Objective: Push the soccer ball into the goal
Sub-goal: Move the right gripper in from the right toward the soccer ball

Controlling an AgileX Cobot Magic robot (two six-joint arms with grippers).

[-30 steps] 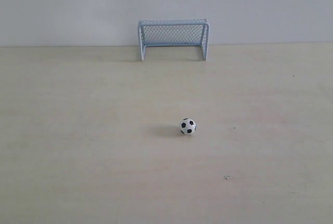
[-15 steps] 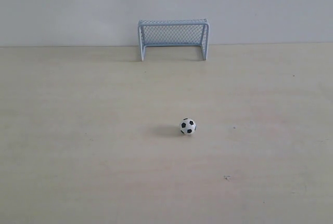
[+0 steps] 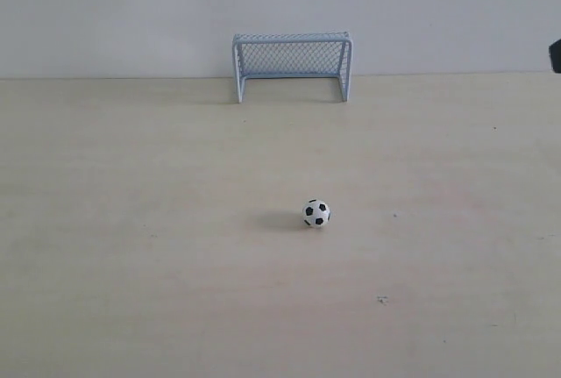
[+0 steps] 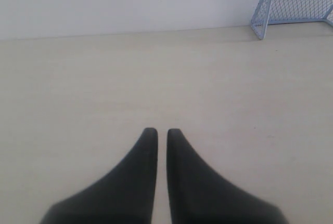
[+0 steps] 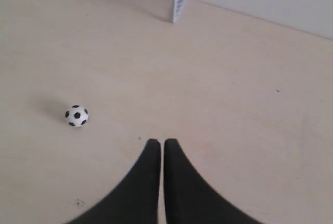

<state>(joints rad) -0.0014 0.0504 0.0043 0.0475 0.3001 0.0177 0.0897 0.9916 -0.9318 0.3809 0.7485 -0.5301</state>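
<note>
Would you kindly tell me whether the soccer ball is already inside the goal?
No, the soccer ball sits on the open table, well short of the goal.

The goal (image 4: 299, 0) is cropped by the edge in both wrist views; a dark sliver (image 3: 556, 55) far right is part of the right arm.

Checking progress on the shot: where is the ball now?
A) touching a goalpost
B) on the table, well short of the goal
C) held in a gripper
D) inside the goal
B: the ball rests on bare table, well in front of the goal.
</note>
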